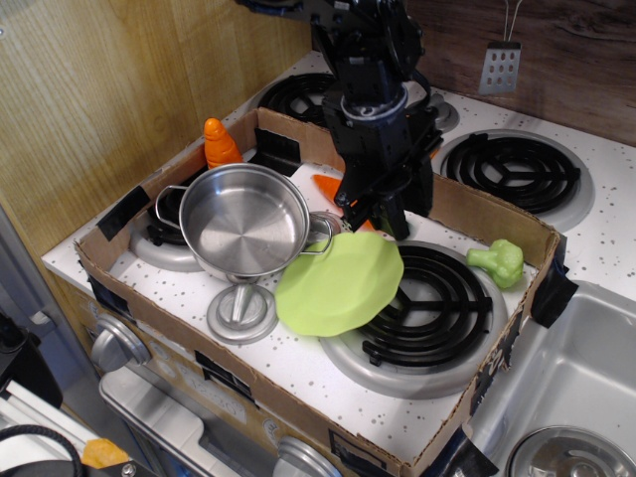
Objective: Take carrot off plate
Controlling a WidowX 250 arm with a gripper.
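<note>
Arm upright, gripper (375, 214) open beside carrot (328, 186) just behind plate (338, 283).

The black robot arm is reached down from above, just behind the plate (340, 283). The gripper (376, 214) is pointed downward, its jaws open beside the carrot (328, 186).

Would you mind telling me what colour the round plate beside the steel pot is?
The plate is plain lime green, with no pattern; it shows best in the observation.image view.

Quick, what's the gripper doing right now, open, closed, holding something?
Gripper: down beside the carrot, just behind the plate; it is open; whether it is just letting go of the carrot cannot be told.
</note>
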